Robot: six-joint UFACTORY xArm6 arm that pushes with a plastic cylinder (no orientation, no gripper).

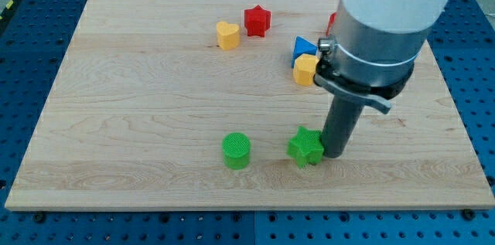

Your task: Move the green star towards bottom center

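The green star (305,146) lies on the wooden board (139,106) near the view's bottom, a little right of centre. My tip (335,154) stands right against the star's right side, touching it. The rod and the arm's grey body rise above it and hide part of the board behind.
A green cylinder (236,151) sits left of the star. A yellow heart (227,35) and a red star (257,21) lie at the top centre. A blue block (302,46) and a yellow block (305,69) sit by the arm. A red block (332,22) is mostly hidden.
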